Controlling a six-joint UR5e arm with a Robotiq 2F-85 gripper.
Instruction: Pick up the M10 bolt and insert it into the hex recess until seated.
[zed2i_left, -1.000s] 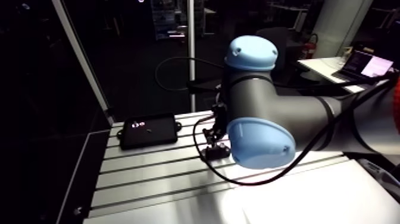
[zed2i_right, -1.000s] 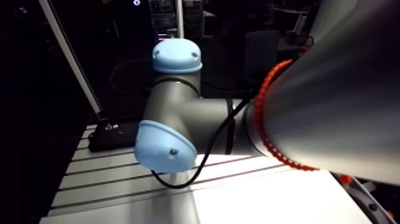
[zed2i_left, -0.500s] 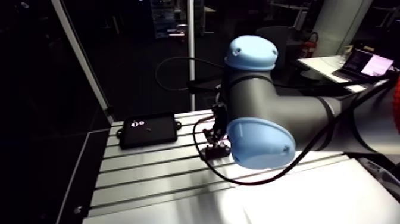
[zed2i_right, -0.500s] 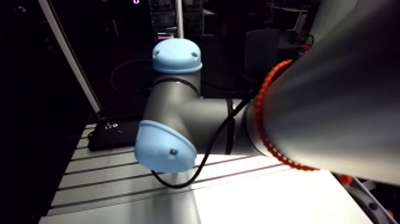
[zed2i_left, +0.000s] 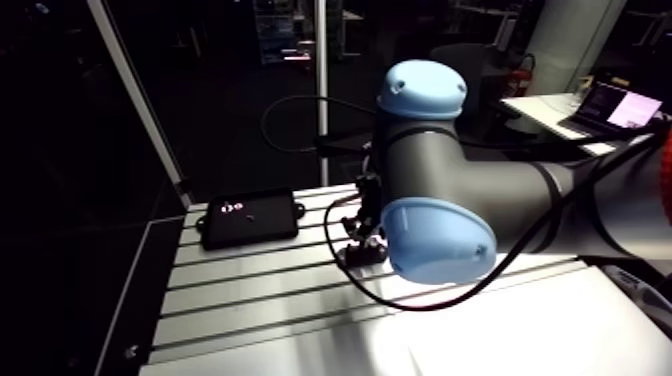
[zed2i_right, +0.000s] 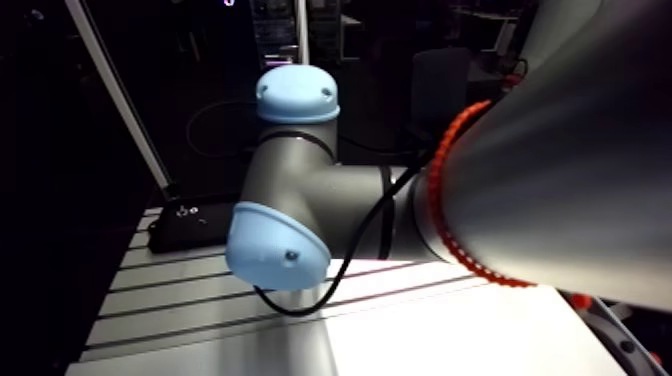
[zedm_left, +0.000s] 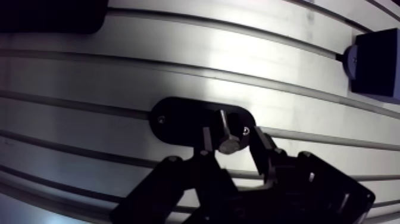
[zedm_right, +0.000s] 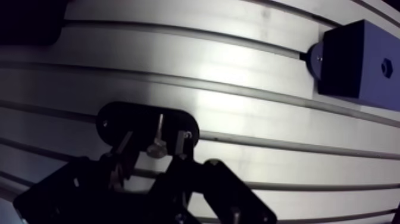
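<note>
- While the slotted table (zedm_left: 119, 89) fills the wrist view, a black oval plate (zedm_left: 178, 119) is seen lying flat on it, just ahead of the gripper (zedm_left: 230, 136).
- The gripper is held low over that plate, its fingers (zedm_left: 206, 137) set narrowly apart on either side of the M10 bolt (zedm_left: 224, 126). Gaps can be seen, so the bolt is judged not yet clamped.
- The bolt's long axis is pointed away from the gripper, with the head nearest and centred between the fingers. A straight closing is judged to be called for.
</note>
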